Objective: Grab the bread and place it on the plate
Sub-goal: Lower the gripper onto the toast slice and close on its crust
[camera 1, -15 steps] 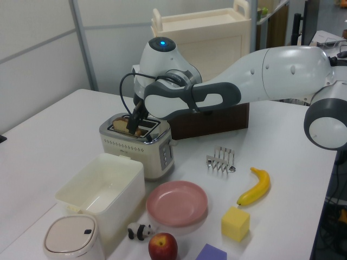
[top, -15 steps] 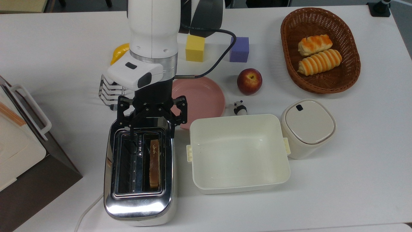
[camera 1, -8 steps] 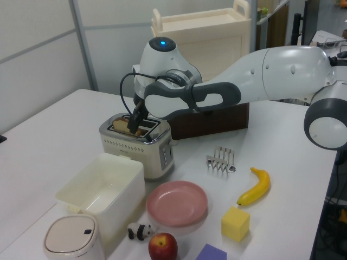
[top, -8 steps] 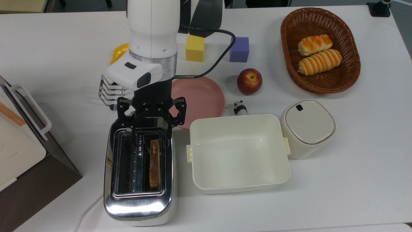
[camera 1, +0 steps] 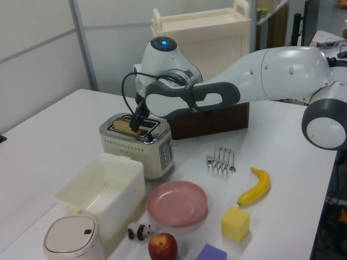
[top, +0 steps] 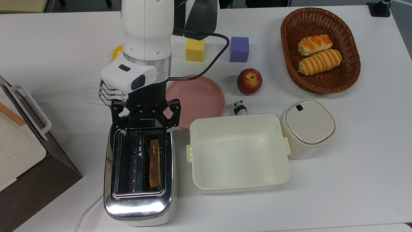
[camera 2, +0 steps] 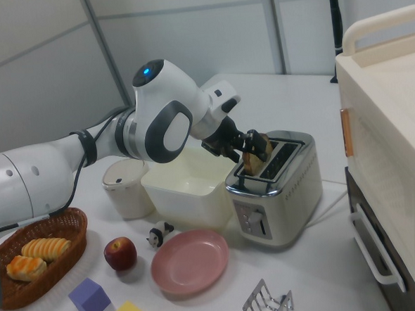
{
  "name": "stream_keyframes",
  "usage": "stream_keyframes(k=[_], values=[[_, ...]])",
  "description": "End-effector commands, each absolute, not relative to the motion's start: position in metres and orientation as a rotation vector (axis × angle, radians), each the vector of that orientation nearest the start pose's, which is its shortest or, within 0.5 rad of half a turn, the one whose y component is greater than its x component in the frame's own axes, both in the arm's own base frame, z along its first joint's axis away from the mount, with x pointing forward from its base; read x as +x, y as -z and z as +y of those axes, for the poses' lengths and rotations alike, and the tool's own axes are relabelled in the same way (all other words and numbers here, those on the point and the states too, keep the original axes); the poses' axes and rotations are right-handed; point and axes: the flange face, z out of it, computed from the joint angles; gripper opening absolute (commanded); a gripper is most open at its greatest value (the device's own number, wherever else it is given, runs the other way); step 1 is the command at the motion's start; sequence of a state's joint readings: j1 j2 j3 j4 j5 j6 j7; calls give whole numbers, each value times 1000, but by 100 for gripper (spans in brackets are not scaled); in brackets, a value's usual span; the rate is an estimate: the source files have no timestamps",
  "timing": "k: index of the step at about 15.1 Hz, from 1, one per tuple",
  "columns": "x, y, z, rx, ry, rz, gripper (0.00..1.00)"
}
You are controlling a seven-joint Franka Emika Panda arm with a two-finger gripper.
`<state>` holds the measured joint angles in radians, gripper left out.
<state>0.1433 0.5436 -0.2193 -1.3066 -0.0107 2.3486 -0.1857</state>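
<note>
Stands open, the jaws, spread wide over the toaster (top: pixel 140 206), at the end of its slots closest to the plate (top: pixel 202 96). Looks in the top view as if one finger reaches down into the empty slot and the other passes by the outer wall, so that the bread (top: pixel 154 162) lies between their lines but not yet touched. Sits on its edge in the slot just under the jaws, this slice, with the brown crust upward and most of its length running away from them toward the far end of the toaster. Nothing held so far, as judged from these views.

To do this step well: bring the jaws along the slot until they stand over the middle of the slice, not over its end. Lower them only so far that the pads meet the two flat faces below the crust. Close gently, because a thin slice probably bends or crumbles under a hard grip. Lift straight up along the slot, without tilt, or else the slice may catch on the wire guides inside. Then carry it to the pink plate, which waits just behind the jaws and a little to the side, near the cream tub (top: pixel 239 151).

Comes in from behind the plate, the white arm (top: pixel 146 29), with the wrist bent down, leaning a little toward the toaster in the right view.
</note>
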Motion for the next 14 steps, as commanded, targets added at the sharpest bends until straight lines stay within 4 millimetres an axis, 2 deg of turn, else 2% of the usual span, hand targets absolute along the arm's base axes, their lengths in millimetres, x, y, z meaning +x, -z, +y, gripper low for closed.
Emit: stream_keyframes(k=[1, 2, 4, 6, 7, 8, 9, 10, 11, 12, 13, 14], values=[[756, -489, -15, -3205, 838, -318, 56], [756, -489, -15, -3205, 838, -318, 50], [756, -489, -15, -3206, 838, -323, 20], [756, -489, -15, -3207, 837, -338, 5], [756, -489, -15, -3207, 837, -341, 0], [756, -489, -15, -3208, 836, -356, 0], [756, -489, -15, -3208, 836, -358, 4], [756, -490, -15, -3207, 836, -354, 24], [756, -490, -15, -3206, 839, -354, 37], [756, -490, -15, -3207, 834, -351, 59], [756, -491, -15, -3206, 839, -354, 68], [756, -491, -16, -3208, 836, -352, 73]])
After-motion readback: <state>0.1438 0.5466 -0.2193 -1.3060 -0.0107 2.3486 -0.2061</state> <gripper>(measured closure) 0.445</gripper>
